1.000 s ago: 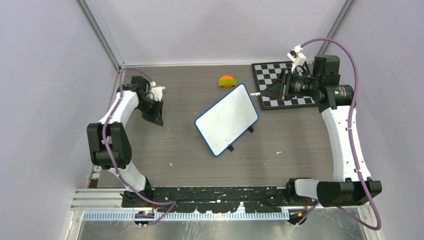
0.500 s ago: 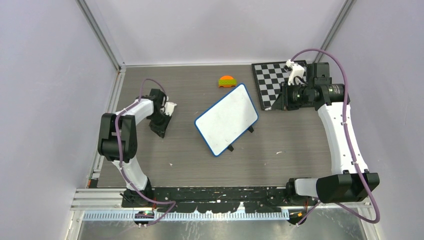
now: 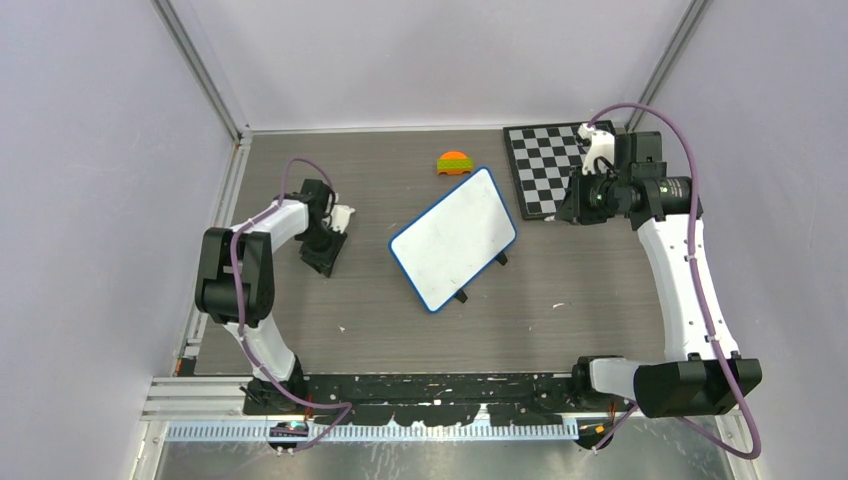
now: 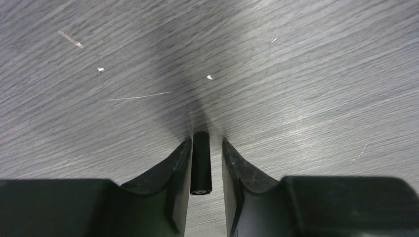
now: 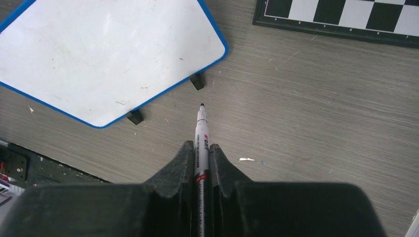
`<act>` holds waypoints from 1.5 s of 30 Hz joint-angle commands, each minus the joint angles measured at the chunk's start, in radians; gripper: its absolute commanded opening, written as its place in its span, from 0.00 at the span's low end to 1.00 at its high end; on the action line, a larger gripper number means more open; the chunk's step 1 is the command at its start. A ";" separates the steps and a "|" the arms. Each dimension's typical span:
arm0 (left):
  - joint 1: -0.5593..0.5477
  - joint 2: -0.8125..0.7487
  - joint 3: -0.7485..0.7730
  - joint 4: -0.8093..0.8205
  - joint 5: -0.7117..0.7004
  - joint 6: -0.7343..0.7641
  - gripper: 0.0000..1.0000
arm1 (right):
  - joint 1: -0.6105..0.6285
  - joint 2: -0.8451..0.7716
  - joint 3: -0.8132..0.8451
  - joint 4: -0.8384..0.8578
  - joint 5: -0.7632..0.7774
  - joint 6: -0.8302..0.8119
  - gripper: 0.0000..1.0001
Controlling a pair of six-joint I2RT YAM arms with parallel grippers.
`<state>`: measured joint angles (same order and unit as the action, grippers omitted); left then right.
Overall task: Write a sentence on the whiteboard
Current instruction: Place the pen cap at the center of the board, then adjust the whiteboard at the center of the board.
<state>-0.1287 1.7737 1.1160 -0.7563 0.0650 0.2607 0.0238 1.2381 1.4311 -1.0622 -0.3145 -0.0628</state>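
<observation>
The whiteboard, white with a blue rim and small black feet, lies slanted at the table's middle, its face blank. My right gripper hovers to its right and is shut on an uncapped white marker, whose black tip points toward the board's near feet. At the table's left, my left gripper points down at the tabletop. Its jaws stand slightly apart around a black marker cap, which rests against the left finger with a gap on the right side.
A black-and-white checkered board lies at the back right, just behind my right gripper. An orange and green toy sits behind the whiteboard. Walls and metal posts close in the table on three sides.
My left arm has swung nearer and lowered to the table, and its jaws have parted a little from the black cap. My right gripper has lowered and shifted slightly nearer and to the right with the marker.
</observation>
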 commanded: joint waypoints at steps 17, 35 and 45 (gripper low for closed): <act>0.000 -0.220 0.255 -0.260 0.079 0.003 1.00 | 0.000 0.019 0.166 -0.033 -0.246 -0.122 0.00; 0.000 -0.474 0.328 -0.127 0.751 -0.172 1.00 | 0.001 0.018 0.057 0.099 -0.588 -0.111 0.00; -0.143 -0.298 0.343 -0.041 0.764 -0.220 0.96 | 0.007 0.031 0.024 0.120 -0.669 -0.094 0.00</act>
<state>-0.2092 1.4368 1.4311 -0.8520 0.7975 0.0540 0.0254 1.2701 1.4597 -0.9878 -0.9260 -0.1749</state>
